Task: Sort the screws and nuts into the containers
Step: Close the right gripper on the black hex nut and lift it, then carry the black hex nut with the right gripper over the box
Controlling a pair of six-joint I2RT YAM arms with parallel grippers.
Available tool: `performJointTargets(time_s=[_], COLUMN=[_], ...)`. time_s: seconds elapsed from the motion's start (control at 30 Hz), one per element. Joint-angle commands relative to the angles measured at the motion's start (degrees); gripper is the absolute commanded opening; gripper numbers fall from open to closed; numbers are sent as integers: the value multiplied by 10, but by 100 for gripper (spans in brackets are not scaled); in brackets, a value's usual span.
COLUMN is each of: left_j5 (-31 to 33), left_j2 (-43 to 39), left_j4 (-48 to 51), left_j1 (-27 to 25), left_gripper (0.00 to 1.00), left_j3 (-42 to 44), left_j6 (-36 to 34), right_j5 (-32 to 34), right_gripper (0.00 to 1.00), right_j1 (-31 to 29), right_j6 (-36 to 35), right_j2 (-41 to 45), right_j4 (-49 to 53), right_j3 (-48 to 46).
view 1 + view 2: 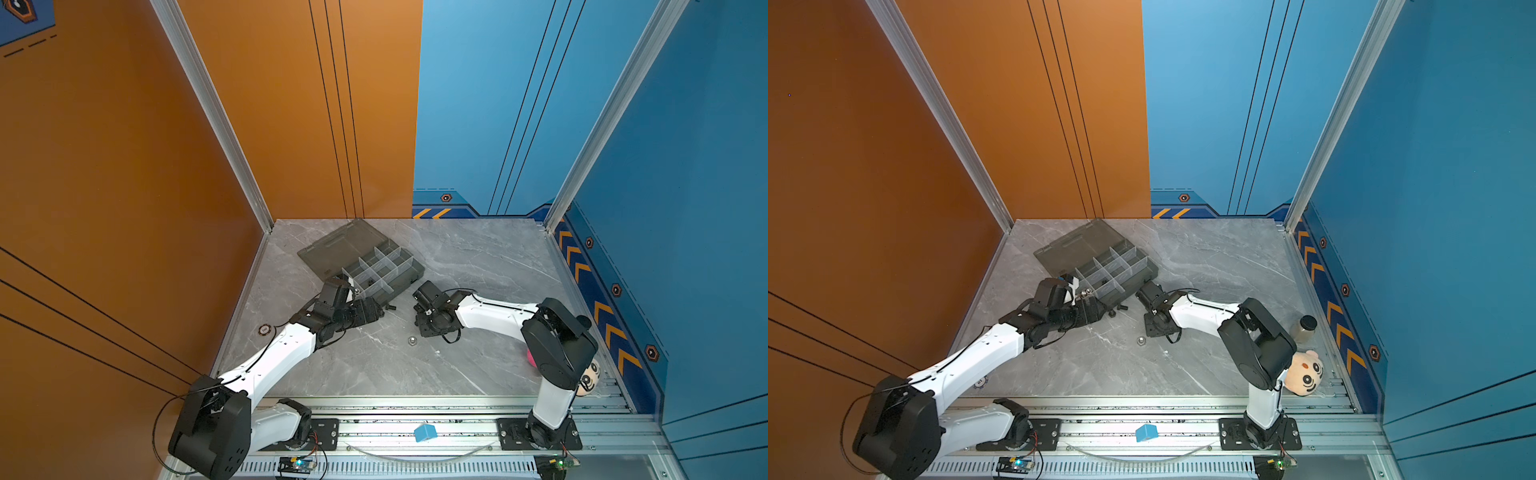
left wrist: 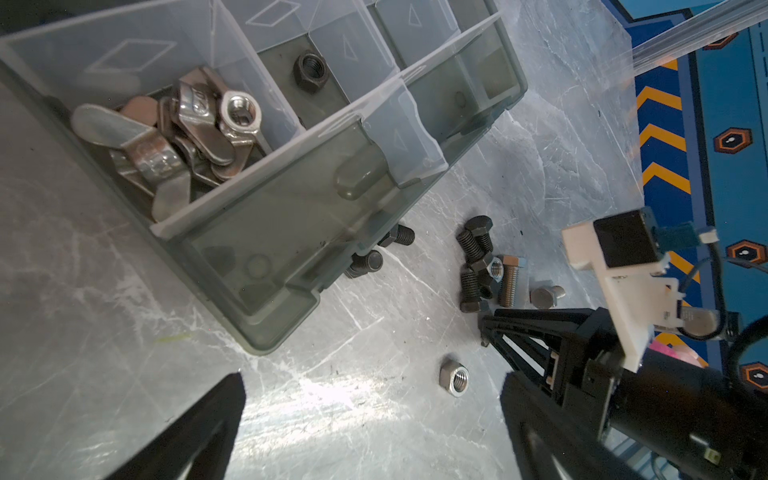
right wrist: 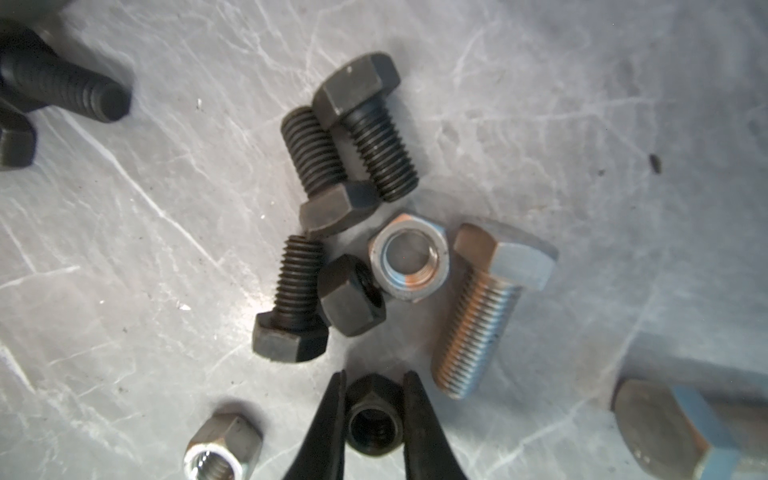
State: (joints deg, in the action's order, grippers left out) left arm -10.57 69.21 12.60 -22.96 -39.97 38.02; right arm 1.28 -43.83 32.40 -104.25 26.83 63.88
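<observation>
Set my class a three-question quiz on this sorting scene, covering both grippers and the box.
1. True or false: the fingers of the right gripper flank a black nut.
2. Multiple choice: in the left wrist view, one corner of the organizer box holds mostly A) black screws, B) silver wing nuts, C) nothing.
3. Fill in: the left gripper has its jaws ____.

Key: 1 true; 2 B; 3 open.
</observation>
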Motion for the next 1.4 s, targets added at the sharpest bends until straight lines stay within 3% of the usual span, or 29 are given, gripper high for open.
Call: performJointTargets(time_s=[0.0,0.27,0.43,0.67,1.03,1.37], left_j5=[-2,-37,-45,-66,-83,-87], left_j2=[-13,-33,-51,-69,-93,-105], left_j4=[-6,-40,-40,-41,-48,-41], left_j1=[0,20,32,52,76,87], left_gripper=[98,98,98,98,98,98], left_j3=[-6,16,26,38,57,61], left_j6=[2,17,20,25,38,38], right_j5=[-12,-53,-84,-118,-182,-188], right_gripper=[0,0,0,0,0,0], right_j1=[3,16,31,33,33,25], right_j6=[-12,-85,-119,-147,-169,-165], right_j2=[26,88,73,5,-119,-253], right_j4=[19,4,6,6,-83,-89], right_j3=[-13,54,132,253,387,510])
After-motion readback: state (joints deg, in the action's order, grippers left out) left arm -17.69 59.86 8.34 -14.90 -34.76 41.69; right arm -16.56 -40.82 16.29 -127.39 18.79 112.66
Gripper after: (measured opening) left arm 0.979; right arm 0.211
